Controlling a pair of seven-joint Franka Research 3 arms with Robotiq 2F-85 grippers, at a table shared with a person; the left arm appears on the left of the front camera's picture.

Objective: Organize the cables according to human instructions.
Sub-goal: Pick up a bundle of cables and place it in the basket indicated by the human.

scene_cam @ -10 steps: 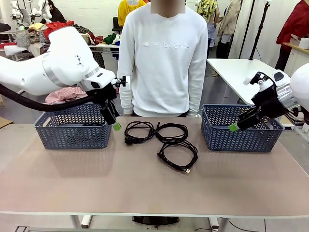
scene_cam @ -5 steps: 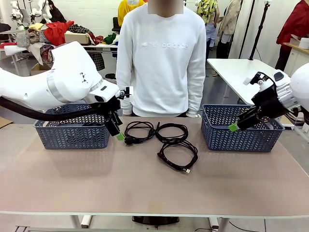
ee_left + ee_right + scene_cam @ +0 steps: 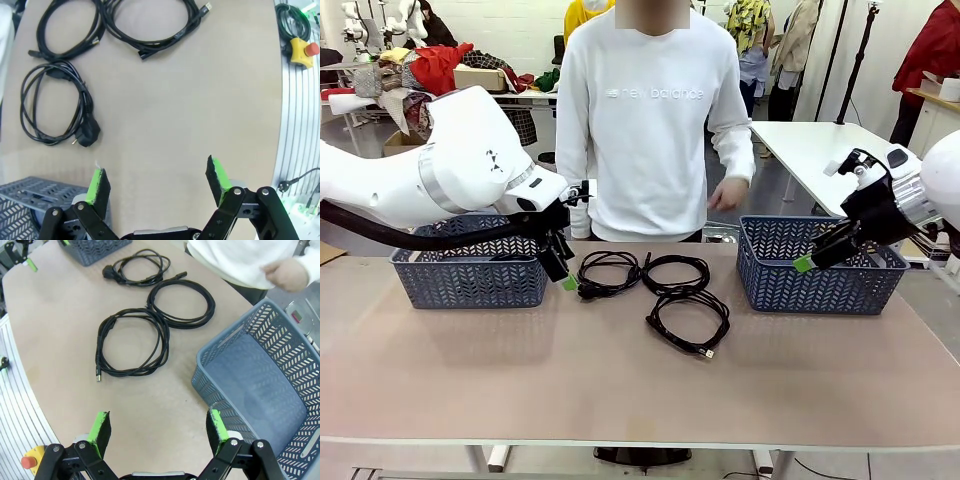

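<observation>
Black thin cables (image 3: pixel 676 272), three round coils touching one another, lie mid-worktop (image 3: pixel 520 380). Left gripper (image 3: pixel 566 278), jaws wide apart, hangs just beside the plug-ended coil (image 3: pixel 52 107). Right gripper (image 3: pixel 804 263) gapes near a blue-grey lattice basket (image 3: pixel 820 290). Lifting one coil could drag its neighbour, perhaps tangled with it.

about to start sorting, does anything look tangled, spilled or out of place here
Nothing stands out. Three coiled cables lie flat between the two baskets, each neatly looped. The nearest coil touches the middle one without any visible tangle. The right basket stands upright and looks empty.
</observation>
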